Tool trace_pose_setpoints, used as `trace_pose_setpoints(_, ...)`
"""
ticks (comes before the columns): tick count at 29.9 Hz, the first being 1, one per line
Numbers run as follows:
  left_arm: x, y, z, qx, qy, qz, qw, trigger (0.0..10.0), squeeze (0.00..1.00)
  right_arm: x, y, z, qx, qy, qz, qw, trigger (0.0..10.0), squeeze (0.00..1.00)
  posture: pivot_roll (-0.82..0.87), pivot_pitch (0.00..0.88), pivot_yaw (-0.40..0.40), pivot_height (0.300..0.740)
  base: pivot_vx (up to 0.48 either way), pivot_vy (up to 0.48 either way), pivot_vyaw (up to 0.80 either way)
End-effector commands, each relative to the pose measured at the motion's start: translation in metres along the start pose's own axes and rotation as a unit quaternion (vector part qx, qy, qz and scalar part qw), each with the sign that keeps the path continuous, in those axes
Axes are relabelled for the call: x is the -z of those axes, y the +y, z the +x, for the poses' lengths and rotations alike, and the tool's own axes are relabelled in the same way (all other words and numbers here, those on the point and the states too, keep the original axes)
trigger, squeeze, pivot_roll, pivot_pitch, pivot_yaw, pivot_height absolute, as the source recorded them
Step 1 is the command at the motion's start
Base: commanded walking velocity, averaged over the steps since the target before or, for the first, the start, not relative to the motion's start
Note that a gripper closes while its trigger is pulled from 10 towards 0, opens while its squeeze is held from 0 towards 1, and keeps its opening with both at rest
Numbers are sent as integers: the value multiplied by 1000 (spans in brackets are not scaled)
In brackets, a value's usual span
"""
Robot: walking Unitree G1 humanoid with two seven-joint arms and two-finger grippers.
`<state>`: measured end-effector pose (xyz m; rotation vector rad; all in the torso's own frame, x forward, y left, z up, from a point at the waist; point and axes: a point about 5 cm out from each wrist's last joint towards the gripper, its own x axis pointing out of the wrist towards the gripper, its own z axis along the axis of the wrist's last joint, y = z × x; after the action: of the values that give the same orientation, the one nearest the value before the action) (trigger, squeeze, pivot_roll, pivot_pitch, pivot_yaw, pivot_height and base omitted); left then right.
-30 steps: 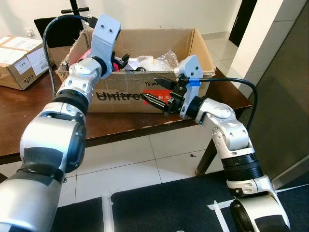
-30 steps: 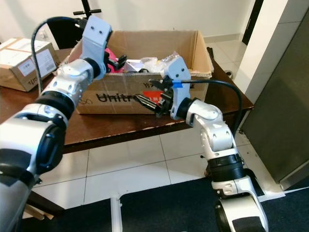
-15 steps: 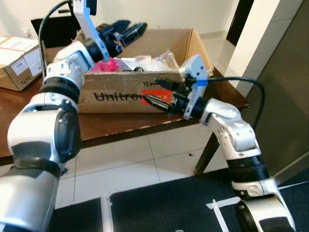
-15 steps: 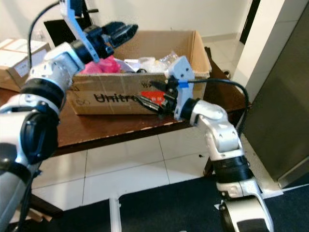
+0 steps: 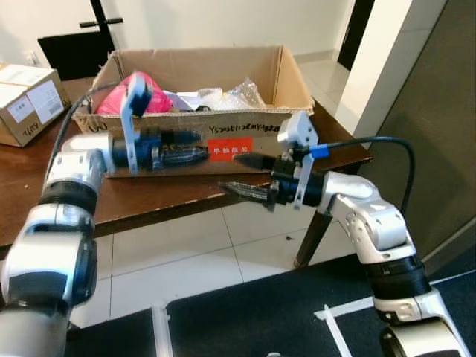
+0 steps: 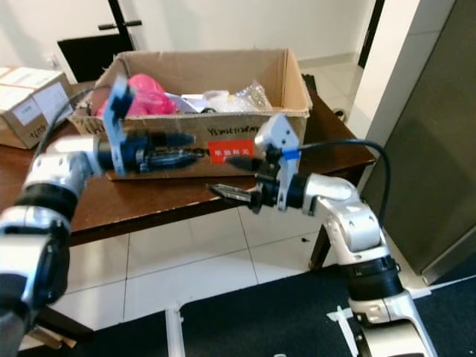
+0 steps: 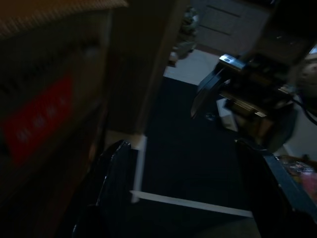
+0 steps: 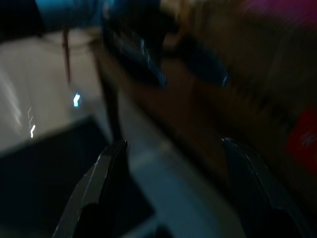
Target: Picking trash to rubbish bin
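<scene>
Your trash sits up inside the open cardboard box (image 5: pixel 195 141) on the bench (image 5: pixel 30 195): the pink bag (image 5: pixel 138 88) at its left end, clear plastic wrappers (image 5: pixel 236 94) toward the middle. Both grippers hang below the rim, in front of the box wall. The left gripper (image 5: pixel 195 155), fingers spread and empty, lies nearer the pink bag. The right gripper (image 5: pixel 245 174) is also open and empty. Everything lies above and behind the fingers.

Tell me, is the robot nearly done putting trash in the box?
Some looks done: the cardboard box on the table already holds a pink bag and clear wrappers. In hand: nothing. The left gripper and right gripper hang in front of the box, and both look empty. What's left is unclear, since I can't see more trash around.
</scene>
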<state>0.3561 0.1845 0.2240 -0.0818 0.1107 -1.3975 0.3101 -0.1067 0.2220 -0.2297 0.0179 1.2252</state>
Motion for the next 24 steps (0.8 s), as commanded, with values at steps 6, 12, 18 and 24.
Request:
trace_pose_setpoints(6, 39, -14, 5, -2, 38, -40, 998, 10000, 0, 31, 15, 4, -32, 91, 5, 995, 10000, 0, -91, 131, 39, 740, 0, 0, 0)
trace_pose_setpoints(12, 108, -26, 10, -117, 110, -64, 985, 10000, 0, 75, 21, 5, -4, 191, 14, 981, 10000, 0, -89, 134, 43, 740, 0, 0, 0)
trace_pose_setpoints(18, 177, -33, -6, -325, 178, -101, 923, 10000, 0, 123, 23, 3, 90, 255, 54, 961, 10000, 0, -86, 135, 42, 740, 0, 0, 0)
trace_pose_setpoints(24, 215, -48, -21, -442, 205, -140, 862, 10000, 0, 143, 9, 2, 239, 261, 96, 930, 10000, 0, -82, 137, 37, 740, 0, 0, 0)
